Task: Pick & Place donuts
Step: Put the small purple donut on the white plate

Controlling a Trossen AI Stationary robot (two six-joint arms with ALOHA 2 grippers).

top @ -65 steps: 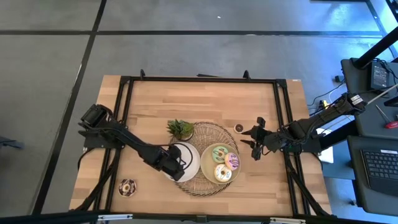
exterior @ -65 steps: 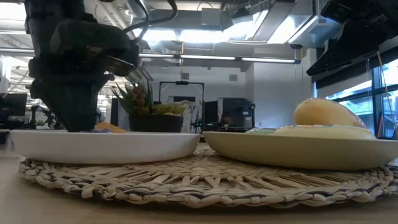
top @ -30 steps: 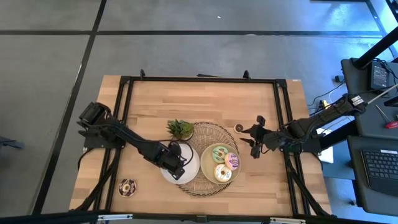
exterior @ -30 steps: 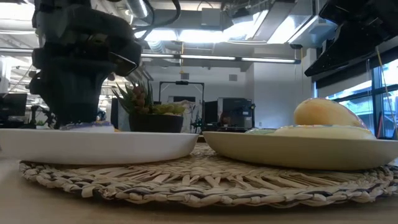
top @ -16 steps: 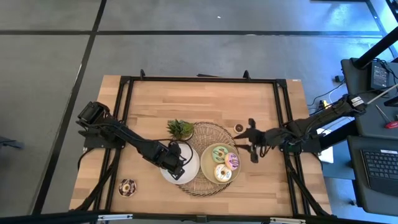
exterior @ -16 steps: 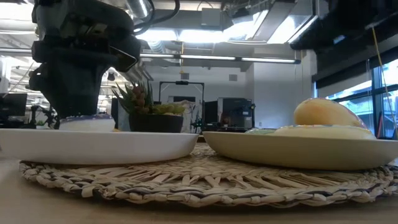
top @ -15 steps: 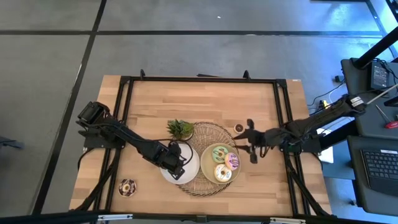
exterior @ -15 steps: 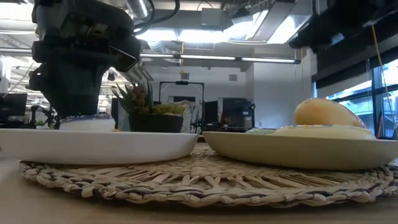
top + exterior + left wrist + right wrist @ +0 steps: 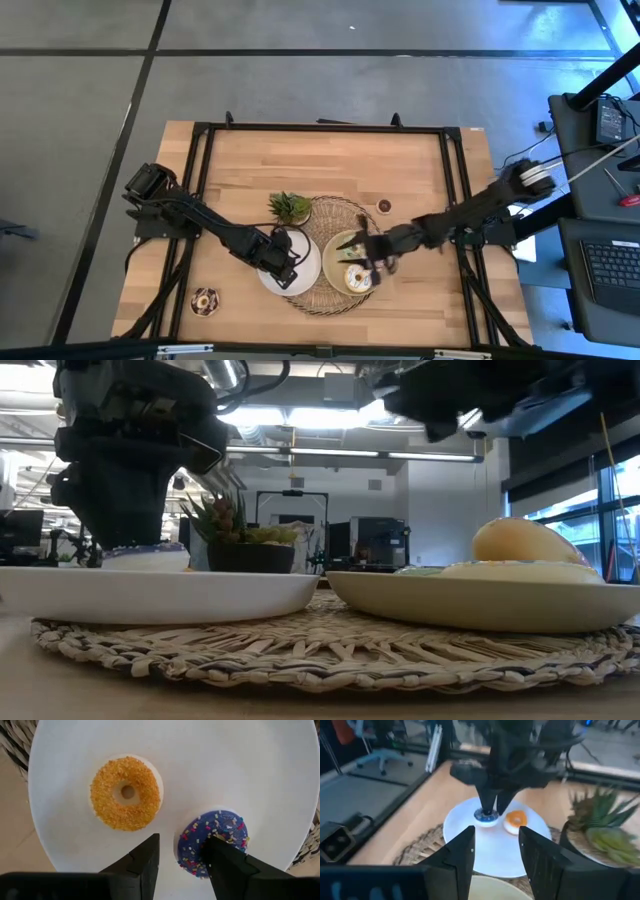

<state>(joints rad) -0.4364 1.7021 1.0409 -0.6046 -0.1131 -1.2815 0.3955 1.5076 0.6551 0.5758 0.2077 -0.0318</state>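
1. The left gripper [image 9: 181,865] hangs low over the round white plate [image 9: 260,765], its two dark fingers [image 9: 145,862] parted and set on either side of the rim of a mini purple-frosted donut with coloured sprinkles [image 9: 214,840]. One finger covers part of the donut's edge; the jaws are not pressing on it, so it is not gripped.
2. That purple donut lies flat on the white plate, just beside a mini orange-crumbed donut [image 9: 126,792], which also lies flat there and is not touching it.
3. In the high view the white plate [image 9: 305,272] sits on the left part of a round woven straw mat [image 9: 345,215], with a small green spiky plant [image 9: 290,207] just beside it.
4. The right gripper [image 9: 368,262] is stretched out above the pale-green plate [image 9: 340,244] on the mat's right part; its fingers stand apart with nothing between them.
5. A white-yellow frosted donut [image 9: 356,279] lies on that plate, partly under the right arm.
6. A small brown mini donut [image 9: 384,206] rests on the wooden table [image 9: 330,160] beside the mat.
7. A chocolate-frosted sprinkled donut [image 9: 204,300] lies near the table's front left corner, well apart from the plates.
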